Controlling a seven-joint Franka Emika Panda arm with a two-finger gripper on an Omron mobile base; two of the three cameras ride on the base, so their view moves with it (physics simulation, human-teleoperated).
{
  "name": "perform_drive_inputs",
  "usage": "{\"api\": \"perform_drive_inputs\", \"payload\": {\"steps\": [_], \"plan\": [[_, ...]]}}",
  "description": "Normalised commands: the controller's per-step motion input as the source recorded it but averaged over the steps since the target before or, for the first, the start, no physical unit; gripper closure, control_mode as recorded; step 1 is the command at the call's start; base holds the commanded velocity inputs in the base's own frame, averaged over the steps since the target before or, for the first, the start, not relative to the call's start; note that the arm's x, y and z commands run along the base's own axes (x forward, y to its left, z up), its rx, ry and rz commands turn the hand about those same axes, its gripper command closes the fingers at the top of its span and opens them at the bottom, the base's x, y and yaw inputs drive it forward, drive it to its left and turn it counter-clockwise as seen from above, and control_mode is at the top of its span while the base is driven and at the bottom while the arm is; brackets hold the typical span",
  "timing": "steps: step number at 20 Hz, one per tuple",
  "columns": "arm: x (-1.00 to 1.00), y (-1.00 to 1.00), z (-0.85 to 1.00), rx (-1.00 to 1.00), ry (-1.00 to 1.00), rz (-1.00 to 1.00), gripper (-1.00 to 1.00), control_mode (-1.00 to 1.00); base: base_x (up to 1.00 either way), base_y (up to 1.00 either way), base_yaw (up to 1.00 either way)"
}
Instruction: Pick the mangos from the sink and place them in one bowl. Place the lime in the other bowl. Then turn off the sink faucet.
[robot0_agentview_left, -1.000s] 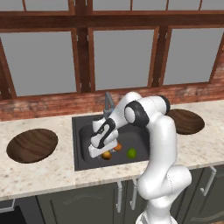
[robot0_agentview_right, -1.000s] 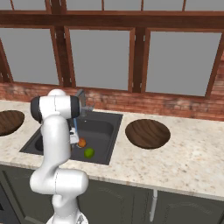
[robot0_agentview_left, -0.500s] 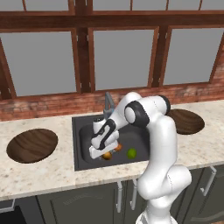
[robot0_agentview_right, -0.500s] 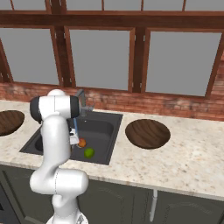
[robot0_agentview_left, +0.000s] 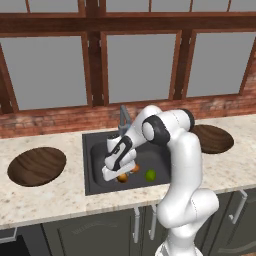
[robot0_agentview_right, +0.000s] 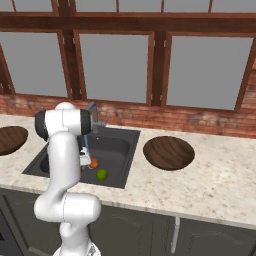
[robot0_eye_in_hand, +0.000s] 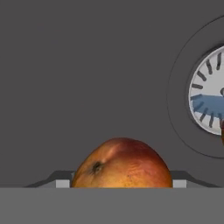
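White robot arm's gripper (robot0_agentview_left: 119, 173) reaches low into the dark charcoal sink (robot0_agentview_left: 95, 150) at frame centre, fingers closed around an orange-red mango (robot0_eye_in_hand: 122, 164); the bright green lime (robot0_agentview_left: 150, 175) lies just right.

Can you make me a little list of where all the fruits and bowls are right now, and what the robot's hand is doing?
tool: low in the sink, its tips either side of a mango
second mango: on the sink floor beside it
lime: on the sink floor, right of the tool
left bowl: on the counter, nothing in it
right bowl: on the counter, nothing in it
faucet: behind the sink
drain: near the mango
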Motion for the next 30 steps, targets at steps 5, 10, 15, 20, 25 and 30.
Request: {"api": "perform_drive_inputs", "payload": {"steps": [5,10,15,20,25,30], "plan": [[-0.03,0.05,0.15,0.00,-0.02,-0.04,1.00,-1.00,0.00,0.00,0.00],[-0.03,0.49,0.78,-0.07,-0.03,-0.17,1.00,-1.00,0.00,0.00,0.00],[-0.16,0.21,0.76,-0.18,-0.03,-0.26,1.00,-1.00,0.00,0.00,0.00],[-0.12,0.00,0.71,-0.23,-0.10,-0.34,1.00,-1.00,0.00,0.00,0.00],[-0.23,0.00,0.61,-0.30,-0.08,-0.34,1.00,-1.00,0.00,0.00,0.00],[-0.35,0.00,0.58,-0.18,0.00,-0.37,1.00,-1.00,0.00,0.00,0.00]]}}
